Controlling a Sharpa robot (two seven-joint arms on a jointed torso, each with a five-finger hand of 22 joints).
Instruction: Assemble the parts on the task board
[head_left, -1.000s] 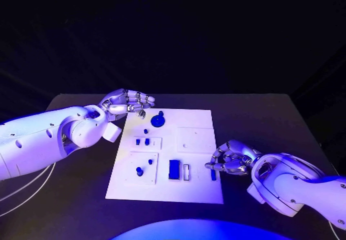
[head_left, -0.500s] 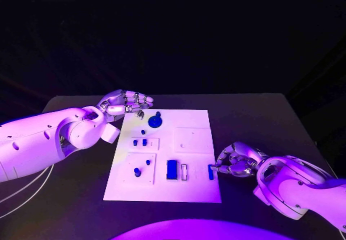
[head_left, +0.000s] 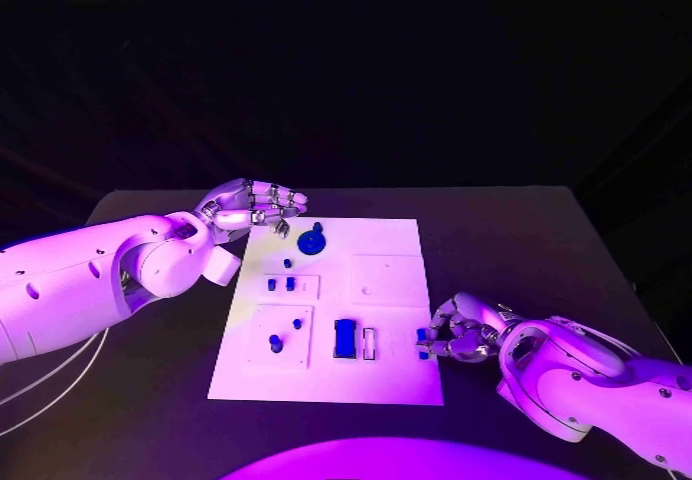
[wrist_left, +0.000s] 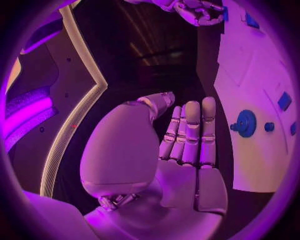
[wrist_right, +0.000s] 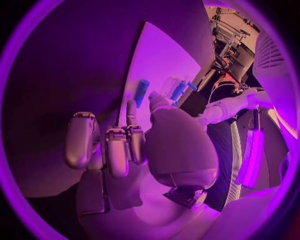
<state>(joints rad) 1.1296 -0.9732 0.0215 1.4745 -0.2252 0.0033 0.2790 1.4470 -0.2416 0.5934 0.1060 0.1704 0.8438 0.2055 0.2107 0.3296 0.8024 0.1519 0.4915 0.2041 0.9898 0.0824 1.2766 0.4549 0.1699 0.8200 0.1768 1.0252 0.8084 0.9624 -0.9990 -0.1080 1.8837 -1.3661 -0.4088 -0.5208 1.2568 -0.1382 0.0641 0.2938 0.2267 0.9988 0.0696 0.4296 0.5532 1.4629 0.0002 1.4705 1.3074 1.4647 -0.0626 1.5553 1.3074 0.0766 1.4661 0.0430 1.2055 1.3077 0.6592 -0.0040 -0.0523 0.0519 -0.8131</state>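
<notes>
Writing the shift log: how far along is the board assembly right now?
Early to midway, as far as it shows. Done: a round blue part and small blue pegs stand on the task board. In hand: the right hand is at a slim blue part by the board's right edge; the grip is unclear. Left: the left hand hovers, holding nothing.

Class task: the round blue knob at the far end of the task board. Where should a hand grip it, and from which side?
Grip the round blue knob by its rim, coming from above: it lies flat on the task board, its raised centre up. The left hand is nearest.
</notes>
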